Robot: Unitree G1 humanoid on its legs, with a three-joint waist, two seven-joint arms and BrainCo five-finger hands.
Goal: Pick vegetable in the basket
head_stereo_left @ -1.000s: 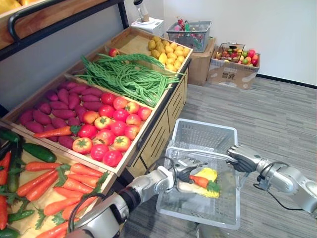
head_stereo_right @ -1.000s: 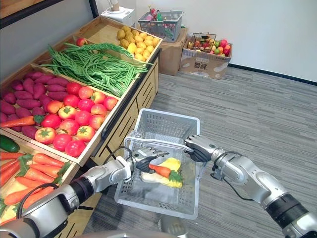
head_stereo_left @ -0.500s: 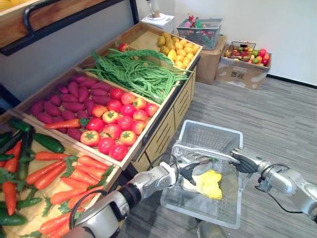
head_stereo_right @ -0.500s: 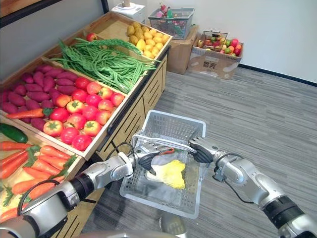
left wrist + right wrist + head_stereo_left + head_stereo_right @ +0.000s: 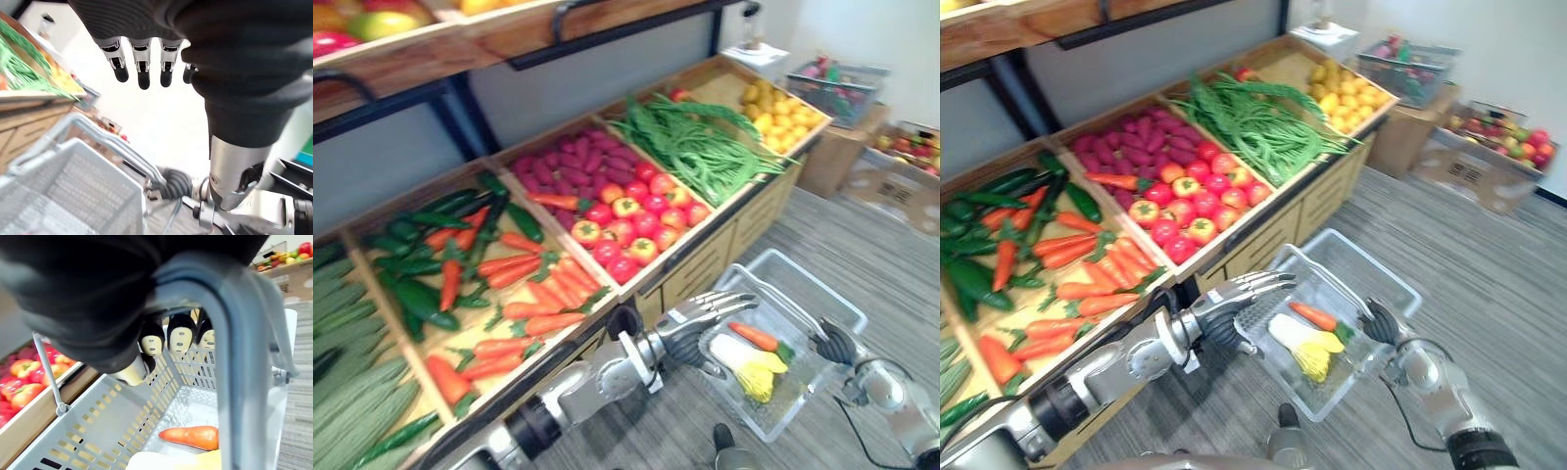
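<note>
Grey plastic basket [image 5: 1356, 269]: sits low in front of the wooden stall [image 5: 1327, 208], over the striped floor [image 5: 1489, 284], held by its handle in my right hand.
Handle [image 5: 234, 396]: a grey bar raised over the basket, passing through my right hand's grasp.
Right hand [image 5: 835, 345]: at the side of the basket away from the stall. I read its fingers [image 5: 179, 337] as curled round the handle and closed on it.
Left hand [image 5: 695, 323]: at the basket's stall-side rim, with fingers [image 5: 142, 58] straight, slightly fanned and holding nothing. I cannot tell whether the tips touch the rim.
Carrot [image 5: 1314, 316]: the task's vegetable, orange with a green top. It lies on the basket's bottom, free of both hands.
Yellow-and-white vegetable [image 5: 1307, 351]: lies just beside the carrot in the basket. I cannot tell its kind.
Stall carrots [image 5: 524, 294]: a loose orange heap in the compartment next to my left arm.
Cucumbers [image 5: 421, 294]: dark green, sharing that compartment with the stall carrots.
Tomatoes [image 5: 626, 235]: red and red-yellow, at the front of the next compartment, near the basket.
Sweet potatoes [image 5: 573, 162]: purple, behind the tomatoes in the same compartment.
Long beans [image 5: 705, 147]: a green bundle in the compartment beyond.
Yellow fruit [image 5: 778, 103]: piled in the far compartment.
Second basket [image 5: 1410, 69]: grey, on a cardboard box [image 5: 1400, 137] past the stall's end.
</note>
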